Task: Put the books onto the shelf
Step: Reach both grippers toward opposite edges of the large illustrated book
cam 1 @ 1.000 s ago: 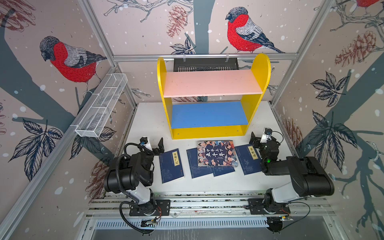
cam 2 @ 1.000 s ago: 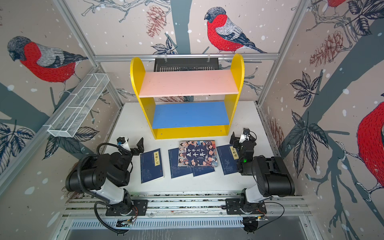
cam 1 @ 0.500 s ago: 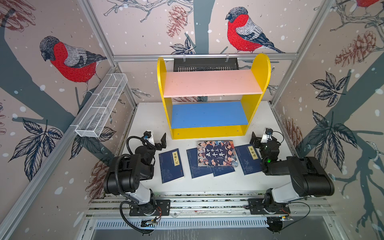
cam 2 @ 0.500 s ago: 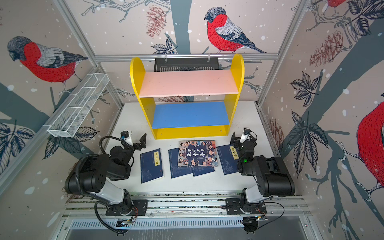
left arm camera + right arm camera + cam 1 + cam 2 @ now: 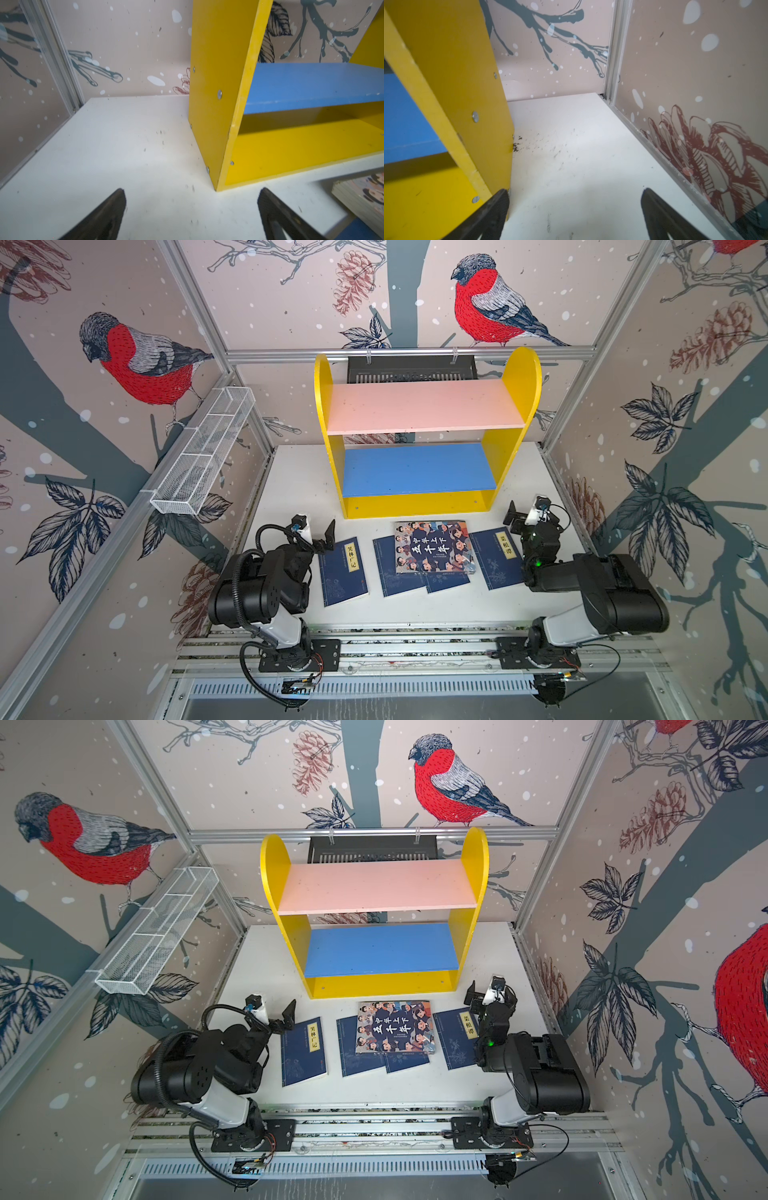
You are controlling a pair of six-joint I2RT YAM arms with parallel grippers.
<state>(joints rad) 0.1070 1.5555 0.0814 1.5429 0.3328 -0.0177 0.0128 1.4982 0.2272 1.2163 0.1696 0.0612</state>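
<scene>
Five books [image 5: 432,547] lay flat on the white bench [image 5: 299,485] before the yellow shelf [image 5: 517,406]; left hand [image 5: 318,536] and right hand [image 5: 524,517] flanked them, jaws wide (each holding nothing).

left arm [image 5: 257,593]: black housings, white lower link, looped black corrugated cable | right arm [image 5: 615,605]: black, white link, green light | left gripper [image 5: 192,191]: black tapered fingers

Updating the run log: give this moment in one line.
books: five, flat on table; shelf: no books; left gripper: open, empty; right gripper: open, empty
</scene>
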